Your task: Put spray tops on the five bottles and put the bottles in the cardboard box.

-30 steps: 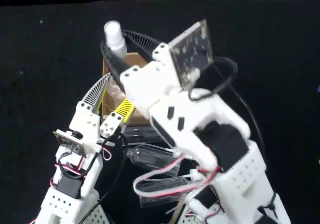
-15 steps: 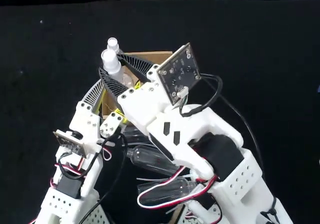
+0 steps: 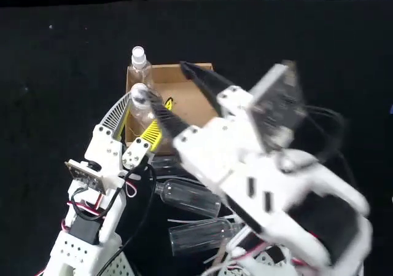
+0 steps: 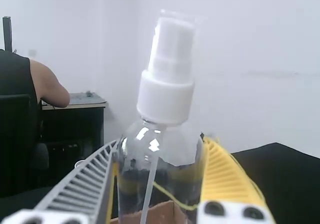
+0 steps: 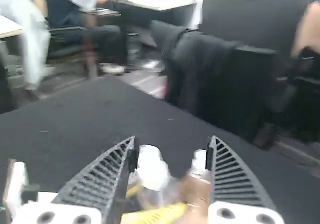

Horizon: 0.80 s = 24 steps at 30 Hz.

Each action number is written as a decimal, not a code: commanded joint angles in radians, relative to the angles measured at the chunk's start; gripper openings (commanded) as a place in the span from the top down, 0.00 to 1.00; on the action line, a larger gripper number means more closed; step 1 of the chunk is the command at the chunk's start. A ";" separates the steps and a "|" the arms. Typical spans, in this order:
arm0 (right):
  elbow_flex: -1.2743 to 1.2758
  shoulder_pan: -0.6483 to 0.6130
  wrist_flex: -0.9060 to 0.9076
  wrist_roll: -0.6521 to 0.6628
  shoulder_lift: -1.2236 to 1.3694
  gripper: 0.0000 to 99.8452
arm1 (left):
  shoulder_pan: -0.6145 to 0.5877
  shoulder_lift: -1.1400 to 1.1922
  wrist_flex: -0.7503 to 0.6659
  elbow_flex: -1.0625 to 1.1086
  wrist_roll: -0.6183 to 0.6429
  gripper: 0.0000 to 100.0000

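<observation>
A clear bottle (image 3: 140,106) with a white spray top (image 4: 166,79) stands upright at the near left corner of the cardboard box (image 3: 190,104). My left gripper (image 3: 144,109), with its grey and yellow fingers, is shut on that bottle's body (image 4: 160,169). A second capped bottle (image 3: 140,70) stands at the box's far left corner. My right gripper (image 3: 167,86) hangs open over the box, black fingers spread, with nothing held. In the right wrist view both spray tops (image 5: 150,168) appear beyond the open right gripper (image 5: 172,144).
Two clear bottles without tops lie on the black table between the arms, one (image 3: 187,196) nearer the box and one (image 3: 206,236) closer to the bases. The table to the left, right and behind the box is bare black cloth.
The right gripper came down with the capped bottle between its fingers, then opened and swung back to the right. The left arm stayed still, holding its bottle.
</observation>
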 commanded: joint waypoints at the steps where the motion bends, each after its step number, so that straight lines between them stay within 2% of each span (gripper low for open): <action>1: -0.077 0.216 0.075 0.048 -0.027 0.81 | -0.004 -0.017 -0.014 0.022 0.009 0.97; 3: -0.025 0.371 0.091 0.048 -0.021 0.83 | -0.004 -0.017 -0.014 0.022 0.009 0.97; 5: 0.073 0.497 0.063 0.048 -0.021 0.89 | -0.004 -0.017 -0.014 0.022 0.009 0.97; 8: 0.263 0.632 -0.043 0.051 -0.027 0.99 | -0.004 -0.017 -0.014 0.022 0.009 0.97; 9: 0.334 0.667 -0.083 0.049 -0.028 0.98 | -0.004 -0.017 -0.014 0.022 0.009 0.97; 17: 0.891 0.873 -0.568 0.048 -0.027 0.95 | 0.001 -0.017 -0.014 0.022 0.009 0.97; 24: 1.182 0.890 -0.856 0.025 -0.021 0.95 | 0.001 -0.017 -0.014 0.022 0.006 0.97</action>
